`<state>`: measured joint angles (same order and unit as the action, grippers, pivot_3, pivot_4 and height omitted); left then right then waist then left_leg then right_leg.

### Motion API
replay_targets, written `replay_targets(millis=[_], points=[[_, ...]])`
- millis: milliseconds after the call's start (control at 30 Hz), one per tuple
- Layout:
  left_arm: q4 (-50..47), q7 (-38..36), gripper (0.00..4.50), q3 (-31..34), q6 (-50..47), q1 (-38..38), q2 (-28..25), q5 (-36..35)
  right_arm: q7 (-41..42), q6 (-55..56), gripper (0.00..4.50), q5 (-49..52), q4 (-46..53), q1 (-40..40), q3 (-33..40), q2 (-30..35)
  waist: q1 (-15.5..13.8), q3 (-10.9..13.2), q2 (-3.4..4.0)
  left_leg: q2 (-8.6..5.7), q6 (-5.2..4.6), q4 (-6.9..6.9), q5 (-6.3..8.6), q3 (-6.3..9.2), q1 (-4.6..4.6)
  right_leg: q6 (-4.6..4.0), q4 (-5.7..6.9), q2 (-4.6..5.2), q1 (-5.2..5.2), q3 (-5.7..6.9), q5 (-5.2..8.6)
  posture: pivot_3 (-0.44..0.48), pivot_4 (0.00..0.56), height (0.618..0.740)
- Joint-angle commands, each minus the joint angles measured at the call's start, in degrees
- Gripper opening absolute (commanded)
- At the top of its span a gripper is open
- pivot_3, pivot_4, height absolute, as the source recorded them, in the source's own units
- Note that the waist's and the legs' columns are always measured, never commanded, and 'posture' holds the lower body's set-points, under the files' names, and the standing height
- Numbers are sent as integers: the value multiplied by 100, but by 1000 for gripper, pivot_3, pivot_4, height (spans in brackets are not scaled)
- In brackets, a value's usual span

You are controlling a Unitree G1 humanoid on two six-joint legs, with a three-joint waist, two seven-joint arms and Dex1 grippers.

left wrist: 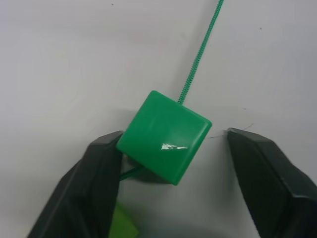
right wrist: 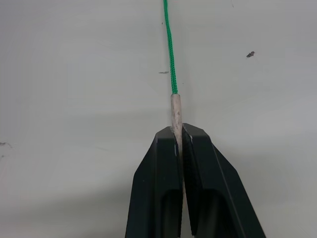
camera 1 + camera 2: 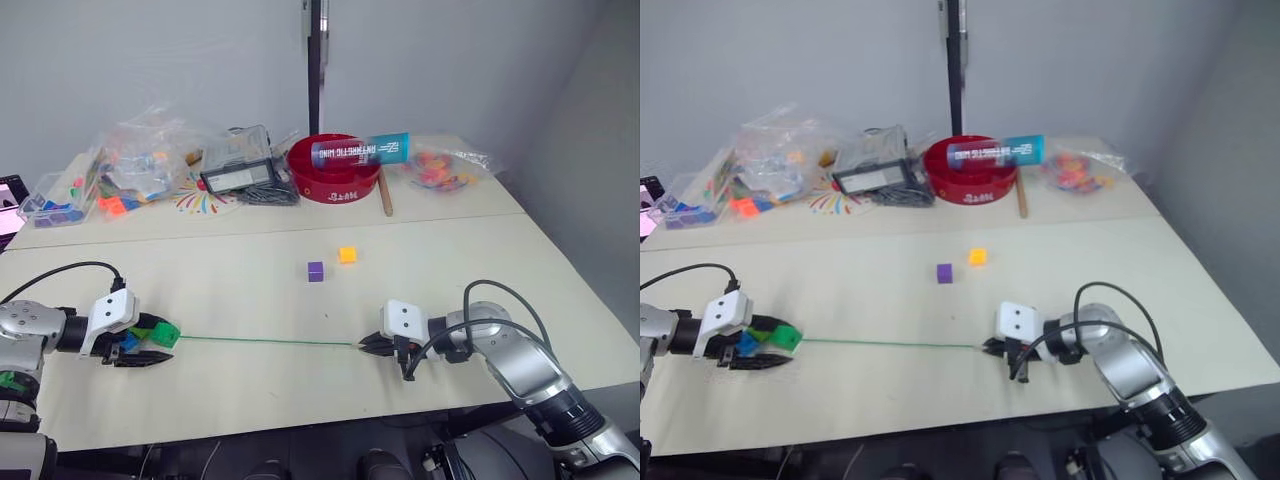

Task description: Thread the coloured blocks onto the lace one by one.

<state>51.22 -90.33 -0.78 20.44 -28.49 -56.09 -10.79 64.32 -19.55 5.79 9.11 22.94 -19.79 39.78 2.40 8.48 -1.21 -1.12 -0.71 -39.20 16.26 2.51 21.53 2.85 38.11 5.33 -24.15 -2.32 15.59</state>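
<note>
From the head, the lace (image 3: 265, 341) runs taut between the grippers, the purple block (image 3: 315, 271) and orange-yellow block (image 3: 347, 254) lying well beyond the right gripper (image 3: 372, 345), the nearer arm. Left wrist: the left gripper (image 1: 173, 148), fingers spread, has the dark green block (image 1: 165, 137) between them, touching one finger, lace leading straight ahead. Right wrist: fingers pressed together pinch the pale tip (image 2: 176, 114), which points straight out ahead.

Green lace (image 3: 265, 341) (pale tip), dark green block (image 1: 164, 137), purple block (image 3: 316, 271), orange-yellow block (image 3: 347, 254).

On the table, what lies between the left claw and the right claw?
The green lace runs straight between them, from the dark green block at the left claw to the right claw. The head views show this.
</note>
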Motion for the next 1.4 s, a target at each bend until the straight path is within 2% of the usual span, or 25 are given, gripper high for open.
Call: replay_targets(millis=[33,200,367,533,667,833,1000,1300,1333,1400], points=[[-897,-159,4483,144,-836,62,-37,-434,35,65,0,33,100,43,67,-5,-19,2,-3,-1,0,-1,0,2,9,0,-1,1,-3,0,0,0,150,740],[-2400,-217,4483,182,-2019,126,-261,-921,56,58,0,38,86,52,72,-24,-50,5,-9,2,1,-20,-1,27,53,0,0,2,-14,8,0,0,150,740],[-3564,-185,4483,90,-2974,89,-282,-1175,47,46,0,22,51,102,59,-72,-29,5,-9,-2,0,-21,0,28,51,0,-1,-3,-12,9,0,0,150,740],[-4782,450,4483,-103,-3720,157,497,-1425,1,-41,0,-15,56,201,13,-173,-58,5,-10,-2,0,-24,0,29,52,0,-2,1,-9,8,0,0,150,740],[-5374,1120,4483,-476,-3873,314,1286,-1219,-78,-163,0,-123,54,343,-105,-322,-92,5,-10,-2,-2,-36,1,29,56,0,-1,0,-10,6,0,0,150,740],[-5218,1734,4483,-1042,-3431,332,2183,-708,-158,-357,0,-274,17,585,-275,-495,-120,5,-10,-5,-3,-46,2,29,57,-2,-3,-3,-12,3,-1,0,150,740],[-4661,1916,4483,-1456,-2856,295,2684,-260,-170,-469,0,-309,94,633,-325,-541,-164,5,-10,-11,-2,-54,2,29,58,-1,-4,1,-9,3,-1,0,150,740],[-4156,1999,4483,-1512,-2543,119,3111,-153,-159,-538,0,-281,245,510,-288,-460,-172,5,-10,-18,-2,-58,1,31,63,0,-4,7,-9,5,-2,0,150,740],[-4131,1990,4062,-1514,-2527,111,3137,-146,-159,-550,0,-277,262,498,-294,-455,-167,5,-10,-18,-2,-59,1,31,62,0,-4,8,-8,5,-2,0,150,740],[-4071,1982,3599,-1496,-2501,84,3182,-135,-150,-556,0,-274,283,478,-297,-435,-166,5,-10,-18,-2,-58,2,31,61,0,-4,7,-8,5,-2,0,150,740]])
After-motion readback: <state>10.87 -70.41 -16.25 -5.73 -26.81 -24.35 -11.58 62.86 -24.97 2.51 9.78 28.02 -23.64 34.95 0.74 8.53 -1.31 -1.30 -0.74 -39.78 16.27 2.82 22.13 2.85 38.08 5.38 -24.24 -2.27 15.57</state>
